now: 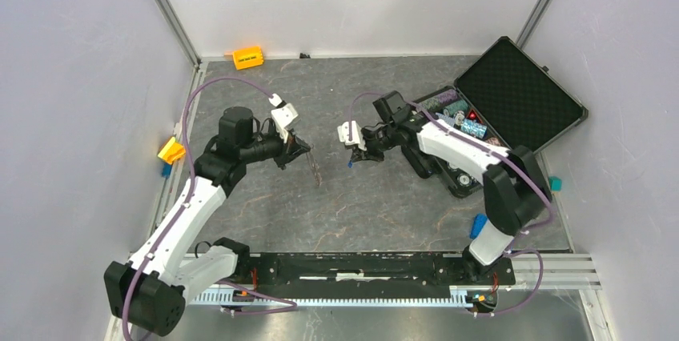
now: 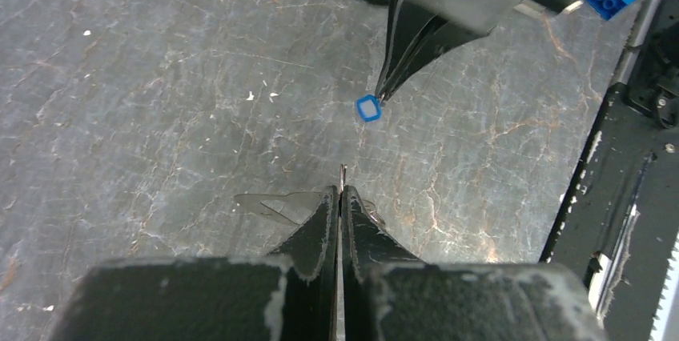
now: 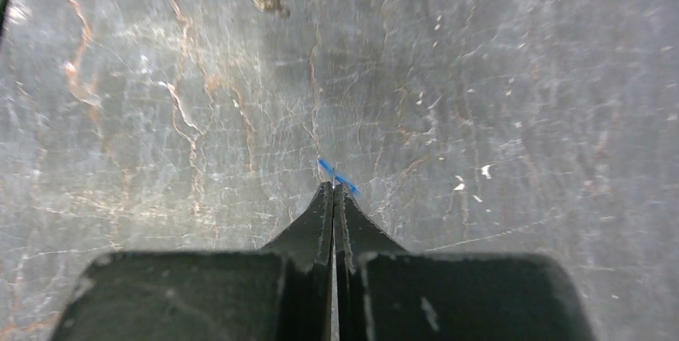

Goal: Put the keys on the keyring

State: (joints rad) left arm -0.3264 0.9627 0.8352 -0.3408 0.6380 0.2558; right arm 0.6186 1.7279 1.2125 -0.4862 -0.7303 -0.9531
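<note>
Your left gripper [image 2: 341,191] clamps a thin metal piece [image 2: 342,171]; at its one o'clock, near but apart, your right gripper [image 2: 381,99] pinches the blue ring [image 2: 368,109] at its tips.

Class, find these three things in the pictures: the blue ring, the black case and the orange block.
blue ring [image 2: 368,119], left wrist view, lower rim
black case [image 1: 519,85], top view, foam-lined lid
orange block [image 1: 247,58], top view, top face

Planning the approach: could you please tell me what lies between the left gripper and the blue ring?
Bare table, seen in the left wrist view; only the metal sliver pinched in the left gripper points toward the blue ring.
</note>
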